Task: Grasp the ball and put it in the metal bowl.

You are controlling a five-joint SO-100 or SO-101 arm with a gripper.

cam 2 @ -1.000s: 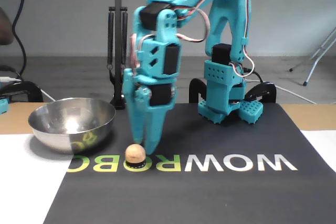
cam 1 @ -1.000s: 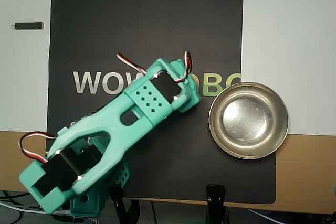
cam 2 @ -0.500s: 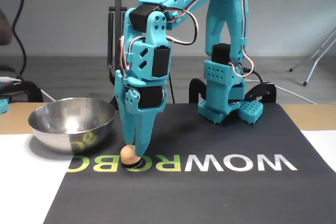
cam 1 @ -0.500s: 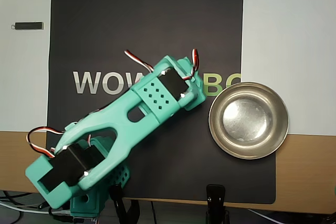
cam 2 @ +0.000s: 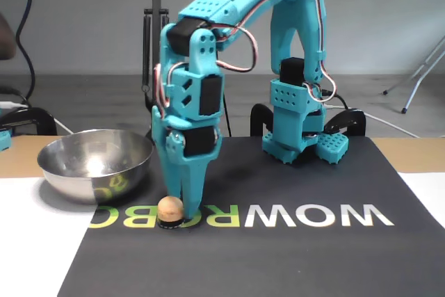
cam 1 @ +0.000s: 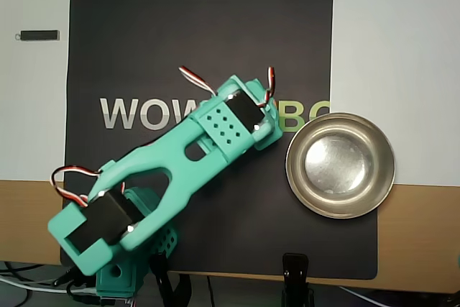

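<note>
While the gripper (cam 2: 182, 213) has come down over the last second and swung toward the bowl side, the ball (cam 2: 170, 209) has been nudged left in the fixed view, so it now sits on the black mat (cam 2: 292, 255) beside the fingertips, touching them, not between them — my read is no grasp yet. How far the jaws are open or closed I cannot tell for certain; the arm hides the ball overhead. The metal bowl (cam 1: 341, 165) stands empty near the ball, and the mat reads "WOWROBO" (cam 2: 278, 216), partly covered.
</note>
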